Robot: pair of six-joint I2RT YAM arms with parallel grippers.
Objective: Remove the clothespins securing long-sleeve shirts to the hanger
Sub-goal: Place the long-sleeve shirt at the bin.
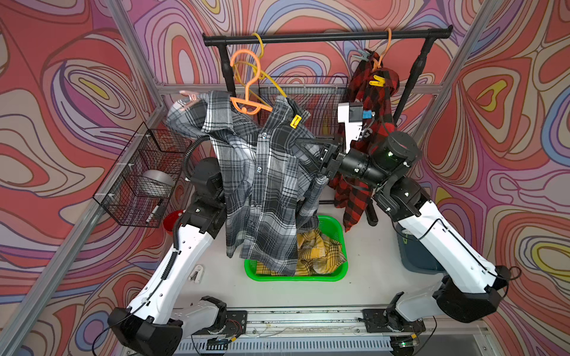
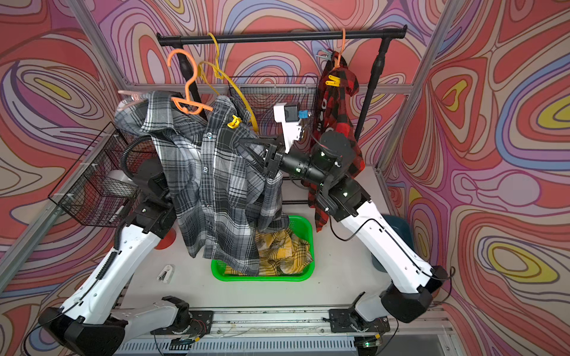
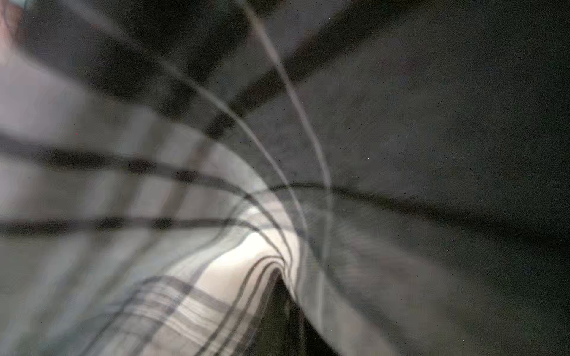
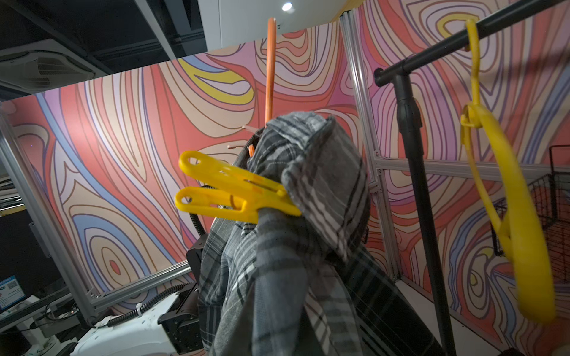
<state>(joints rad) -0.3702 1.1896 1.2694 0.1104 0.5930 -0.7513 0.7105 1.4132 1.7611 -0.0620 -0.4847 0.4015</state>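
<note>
A grey plaid shirt (image 1: 262, 185) (image 2: 216, 185) hangs on an orange hanger (image 1: 246, 106) whose hook is off the rail. A yellow clothespin (image 1: 295, 120) (image 2: 233, 121) (image 4: 231, 197) clips its collar, and a pink clothespin (image 1: 188, 95) is at its far shoulder. My right gripper (image 1: 300, 142) (image 2: 245, 142) is shut on the shirt's cloth below the yellow pin. My left gripper is hidden under the shirt; its wrist view shows only plaid cloth (image 3: 154, 215). A red plaid shirt (image 1: 370, 123) hangs on the rail with a yellow clothespin (image 1: 377, 80) and a teal clothespin (image 1: 361, 55).
A yellow plaid shirt (image 1: 320, 249) lies in the green basket (image 1: 296, 277). A white clothespin (image 1: 196, 272) lies on the table. An empty yellow hanger (image 1: 262, 72) hangs on the black rail (image 1: 324, 35). Wire baskets (image 1: 138, 185) stand left and behind; a dark bin (image 1: 413, 252) stands right.
</note>
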